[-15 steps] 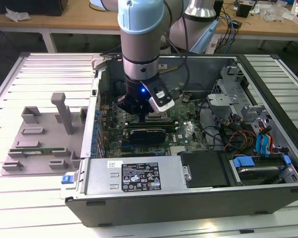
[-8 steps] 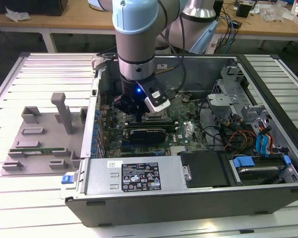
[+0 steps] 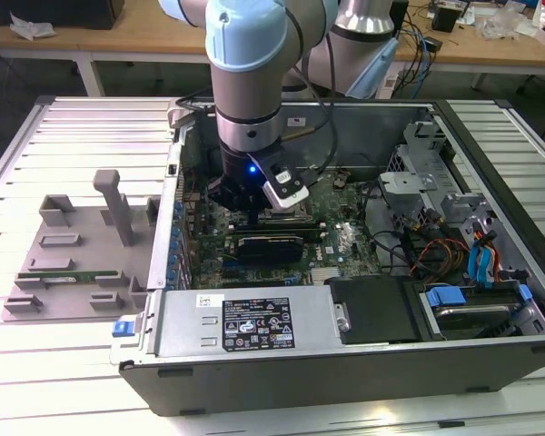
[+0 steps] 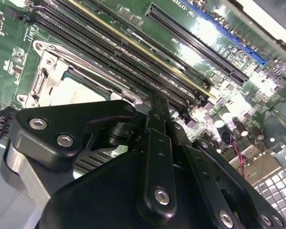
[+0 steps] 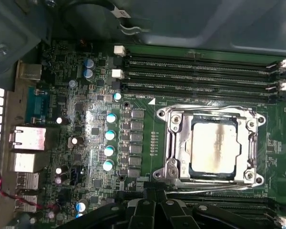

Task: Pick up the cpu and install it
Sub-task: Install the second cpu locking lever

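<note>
Gripper: closest to the lens in the second wrist view (image 4: 155, 102), black linkages converging to a narrow tip; the fingers appear pressed together with nothing between them.
Gripper position: low over the motherboard (image 5: 86, 95), its tip just beside the socket frame (image 5: 174, 143) and above the memory slots (image 4: 109, 52).
Grey tray: at the exterior view's left, on the slatted table (image 3: 36, 381) outside the case, with an upright post (image 3: 118, 204) standing on it (image 3: 73, 245).
Computer case: lying open in the middle of the exterior view (image 3: 345, 372), a sticker on its near wall.
Arm: reaching down into the case from above (image 3: 250, 73), with a blue light lit near the wrist.
CPU: seated flat inside the metal socket frame, silver top up with a smeared, dull patch across it (image 5: 213, 145); apart from the gripper, which is not holding it.
Black card: long, lying on the motherboard just past the gripper toward the near wall (image 3: 271, 243).
Drive bay: at the exterior view's right, with blue tabs and coloured cables around it (image 3: 472, 300).
</note>
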`<state>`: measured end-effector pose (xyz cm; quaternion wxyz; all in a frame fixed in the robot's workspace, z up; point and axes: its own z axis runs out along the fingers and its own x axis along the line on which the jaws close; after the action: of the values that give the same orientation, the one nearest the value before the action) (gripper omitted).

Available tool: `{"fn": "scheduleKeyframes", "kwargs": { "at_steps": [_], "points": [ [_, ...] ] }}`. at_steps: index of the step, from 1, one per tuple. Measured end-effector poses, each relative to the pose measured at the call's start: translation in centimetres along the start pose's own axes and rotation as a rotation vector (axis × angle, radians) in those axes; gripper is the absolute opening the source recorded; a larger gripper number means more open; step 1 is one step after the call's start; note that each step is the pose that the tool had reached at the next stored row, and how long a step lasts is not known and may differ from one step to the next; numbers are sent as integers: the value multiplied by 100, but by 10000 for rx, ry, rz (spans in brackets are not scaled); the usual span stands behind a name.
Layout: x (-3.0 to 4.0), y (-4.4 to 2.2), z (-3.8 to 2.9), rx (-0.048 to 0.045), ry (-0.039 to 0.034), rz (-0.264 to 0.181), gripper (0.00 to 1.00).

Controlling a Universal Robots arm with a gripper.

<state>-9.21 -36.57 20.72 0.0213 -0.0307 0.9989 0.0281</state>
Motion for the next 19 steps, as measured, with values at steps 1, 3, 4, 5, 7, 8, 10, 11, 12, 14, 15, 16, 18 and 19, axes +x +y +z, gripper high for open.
{"fn": "scheduleKeyframes", "kwargs": {
  "at_steps": [1, 3, 4, 5, 7, 8, 10, 11, 12, 14, 15, 16, 18, 19],
  "points": [
    [1, 16, 10, -4, 1, -2, 11],
    [0, 52, 27, -21, 1, -7, 11],
    [0, 69, 34, -33, 2, -9, 11],
    [-1, 81, 41, -52, -1, -10, 11],
    [-2, 97, 56, -73, -5, -14, 11],
    [-3, 101, 62, -75, -11, -16, 11],
    [-3, 108, 67, -79, -4, -21, 11],
    [-3, 111, 70, -86, -3, -23, 11],
    [-2, 111, 73, -89, -2, -25, 11],
    [2, 105, 76, -85, -10, -24, 11],
    [2, 104, 72, -74, -10, -25, 11],
    [2, 103, 61, -67, -9, -26, 11],
    [-1, 106, 6, -63, -9, -26, 11],
    [-6, 107, -1, -57, -10, -27, 11]
  ]
}}
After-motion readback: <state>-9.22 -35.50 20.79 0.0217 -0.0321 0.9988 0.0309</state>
